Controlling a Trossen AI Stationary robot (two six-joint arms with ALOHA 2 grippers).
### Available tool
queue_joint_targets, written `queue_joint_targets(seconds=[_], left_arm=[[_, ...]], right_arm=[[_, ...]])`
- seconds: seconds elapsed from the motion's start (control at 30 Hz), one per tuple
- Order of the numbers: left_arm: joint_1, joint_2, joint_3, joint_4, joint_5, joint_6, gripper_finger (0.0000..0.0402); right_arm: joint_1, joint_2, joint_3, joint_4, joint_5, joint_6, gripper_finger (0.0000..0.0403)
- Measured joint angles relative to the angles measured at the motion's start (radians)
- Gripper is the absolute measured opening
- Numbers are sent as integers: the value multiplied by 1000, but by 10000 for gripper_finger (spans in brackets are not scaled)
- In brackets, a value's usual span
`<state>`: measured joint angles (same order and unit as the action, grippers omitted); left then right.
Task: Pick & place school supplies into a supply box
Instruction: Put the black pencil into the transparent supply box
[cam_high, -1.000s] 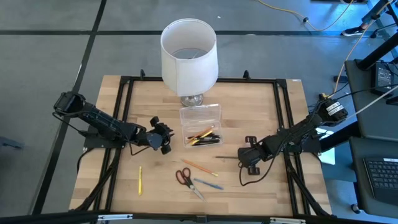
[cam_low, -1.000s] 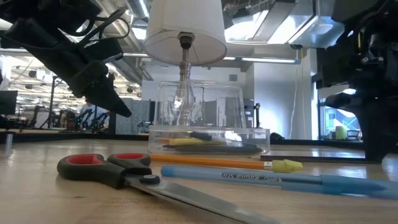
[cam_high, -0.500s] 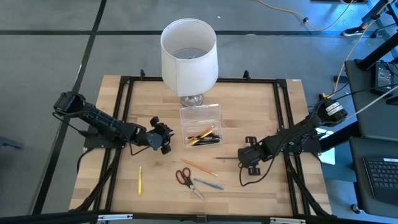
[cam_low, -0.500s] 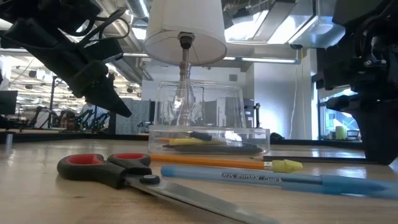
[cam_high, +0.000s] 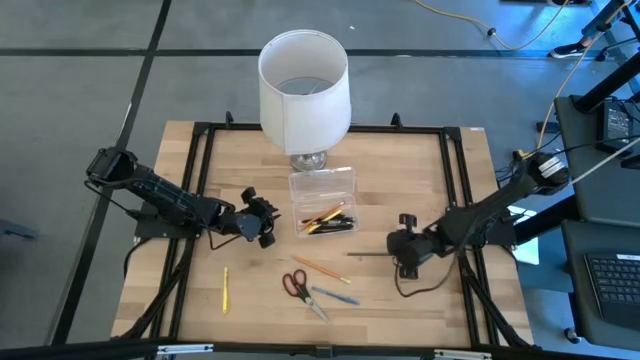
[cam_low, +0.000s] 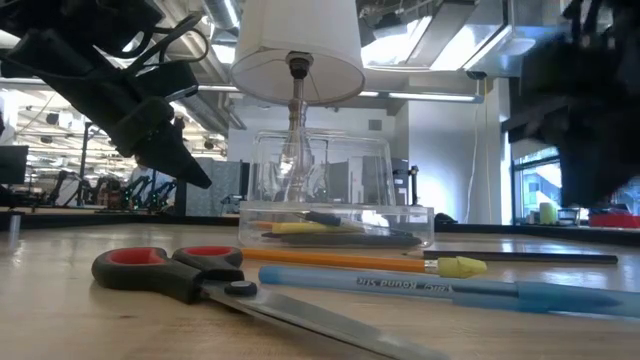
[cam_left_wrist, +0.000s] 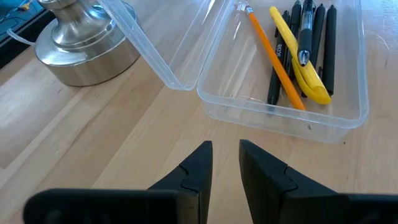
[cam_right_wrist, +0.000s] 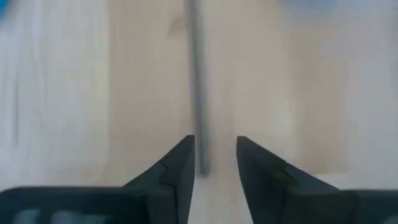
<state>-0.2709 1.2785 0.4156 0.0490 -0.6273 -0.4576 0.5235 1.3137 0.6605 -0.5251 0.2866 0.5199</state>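
Observation:
The clear supply box (cam_high: 322, 205) stands open at mid-table, its lid tipped back toward the lamp, and holds several pens and pencils (cam_left_wrist: 298, 50). Red-handled scissors (cam_high: 298, 288), an orange pencil (cam_high: 322, 270), a blue pen (cam_high: 335, 296) and a yellow pencil (cam_high: 225, 290) lie flat on the wood. A dark pen (cam_high: 366, 254) lies flat to the right of them. My right gripper (cam_high: 405, 245) hangs open above this pen's right end (cam_right_wrist: 200, 158), clear of it. My left gripper (cam_high: 262, 218) waits left of the box, open by a narrow gap, holding nothing.
A lamp with a white shade (cam_high: 303, 85) and a metal base (cam_left_wrist: 87, 50) stands just behind the box. A black frame (cam_high: 200, 180) runs along the table's edges. Bare wood lies between the box and the loose supplies.
My right gripper has come off the dark pen's right end, risen from the table and shifted a little. The pen stays flat where it was. My left gripper has kept still.

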Motion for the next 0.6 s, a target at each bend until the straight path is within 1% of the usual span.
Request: queue_joint_targets(seconds=[0.1,0.17,0.3,0.47,0.6], left_arm=[[0,0,0,0,0,0,72],[0,0,0,0,0,0,72],[0,0,0,0,0,0,72],[0,0,0,0,1,-2,72],[0,0,0,0,12,-3,72]], right_arm=[[77,-60,-37,90,234,25,122],[121,-80,-90,182,306,23,122],[162,-82,-216,442,322,-2,122],[163,-52,-393,852,323,-107,122],[163,-47,-502,1049,316,-160,122]])
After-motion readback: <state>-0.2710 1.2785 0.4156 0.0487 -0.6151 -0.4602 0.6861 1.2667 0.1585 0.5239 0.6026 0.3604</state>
